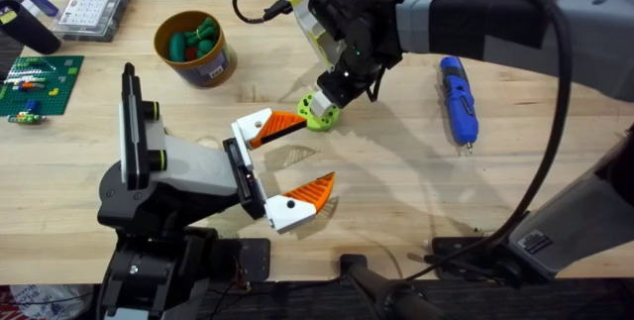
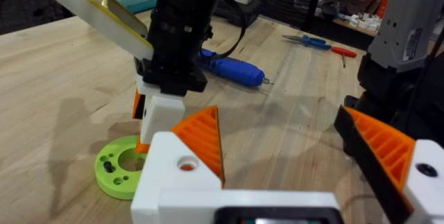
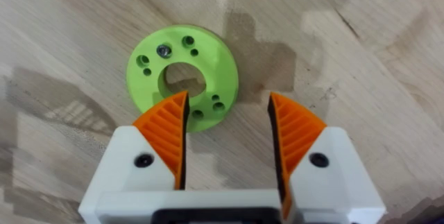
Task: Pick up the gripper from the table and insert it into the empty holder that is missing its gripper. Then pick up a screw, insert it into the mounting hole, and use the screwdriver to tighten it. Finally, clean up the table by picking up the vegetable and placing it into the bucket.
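A flat green ring (image 1: 320, 112) with several small holes lies mid-table; a small metal screw (image 3: 164, 50) sits in one hole. My right gripper (image 1: 330, 92) hangs open just above the ring (image 3: 182, 78), its orange pads (image 3: 166, 130) straddling the near rim. My left gripper (image 1: 310, 155) is wide open and empty, a short way in front of the ring (image 2: 121, 168). The blue screwdriver (image 1: 458, 100) lies to the right, untouched. The yellow-tan bucket (image 1: 210, 67) stands back left with green vegetable pieces (image 1: 193, 41) inside. The loose gripper is in its holder on my left gripper.
A clear parts box (image 1: 94, 5) and a green brick plate (image 1: 35, 84) sit at the far left. Pliers and hand tools (image 2: 319, 43) lie beyond the screwdriver (image 2: 232, 68). Bare wood stretches between the ring and the screwdriver.
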